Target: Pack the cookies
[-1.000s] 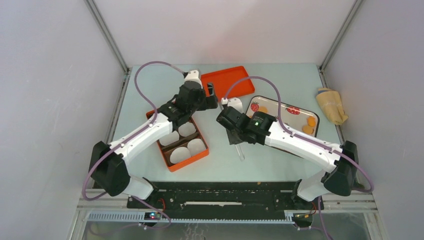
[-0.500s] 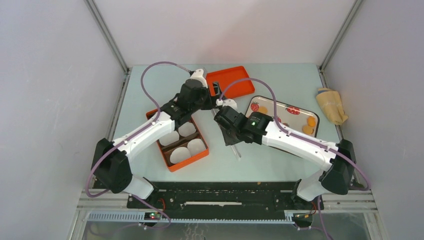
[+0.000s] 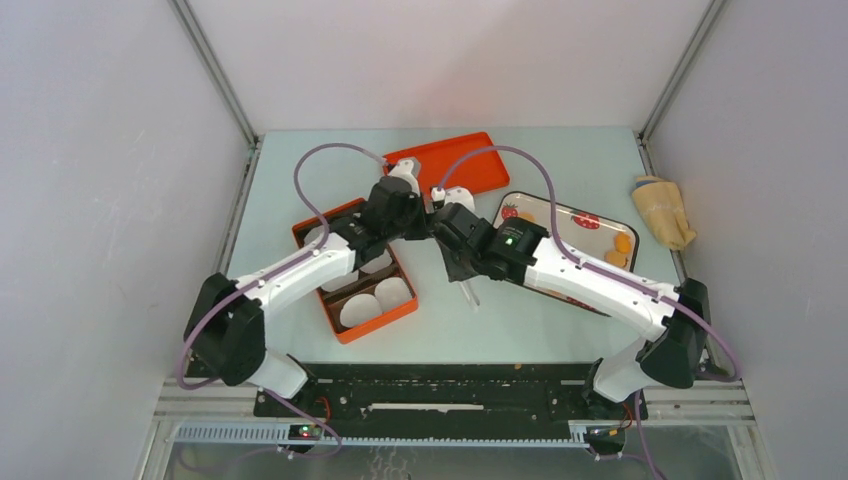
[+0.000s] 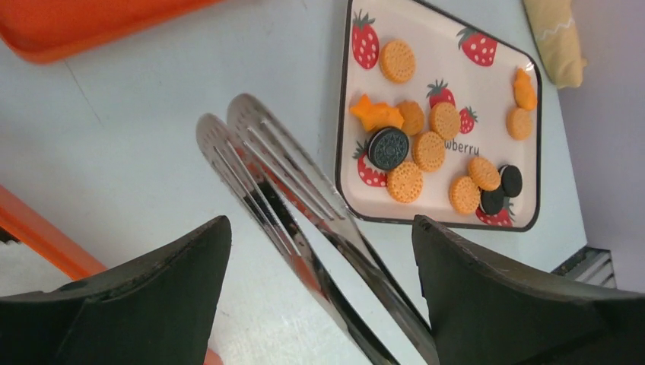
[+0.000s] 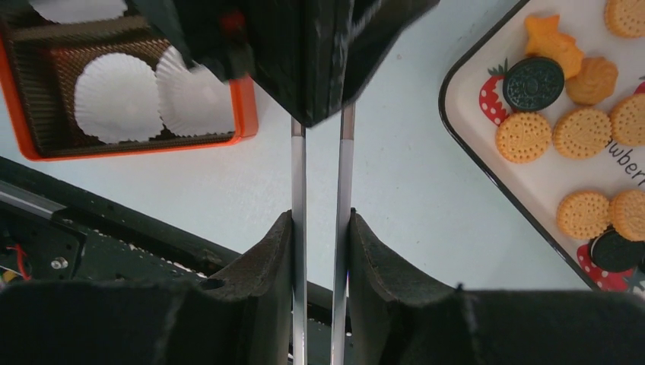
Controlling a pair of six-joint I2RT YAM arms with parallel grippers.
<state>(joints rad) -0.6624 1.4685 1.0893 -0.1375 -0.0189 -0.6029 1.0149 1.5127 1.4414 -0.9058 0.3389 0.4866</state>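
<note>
Both arms had drawn together above the table (image 4: 152, 114), beside a strawberry tray (image 4: 494, 99) part-lettered "awberr"; the left gripper (image 4: 319, 236) gaped wide around metal tongs (image 4: 289, 163) pinched in the right gripper (image 5: 319, 228), cookies (image 4: 428, 151) lying on the tray.

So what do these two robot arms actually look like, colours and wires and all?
The left arm and right arm are white tubes with chunky black joints. A purple cable loops loosely along each. The right arm carries a small green light. The fingers are thick matt-black wedges, two per gripper.
</note>
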